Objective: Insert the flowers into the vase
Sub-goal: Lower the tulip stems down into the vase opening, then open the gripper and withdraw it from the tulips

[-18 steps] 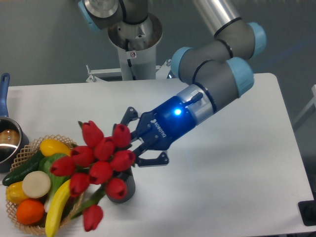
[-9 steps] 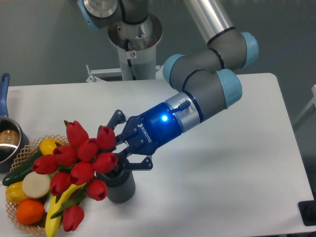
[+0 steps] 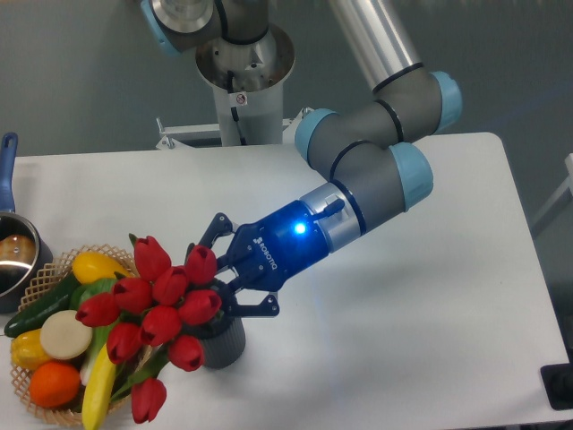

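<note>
Grey arm (image 3: 367, 166), light-blue joint caps, blue glowing end effector (image 3: 215, 278).

I see a matte white rectangular table (image 3: 448, 296) with rounded corners filling most of my view. Behind it stands a plain blue-grey wall (image 3: 72, 72), evenly lit, darker toward the right. A light grey metal bracket (image 3: 192, 133) sits at the table's far edge. Lighting is soft, shadows faint.

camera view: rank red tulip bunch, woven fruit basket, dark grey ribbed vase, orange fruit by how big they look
1. Woven fruit basket and red tulip bunch look similar.
2. Dark grey ribbed vase, partly hidden.
3. Orange fruit.
</note>
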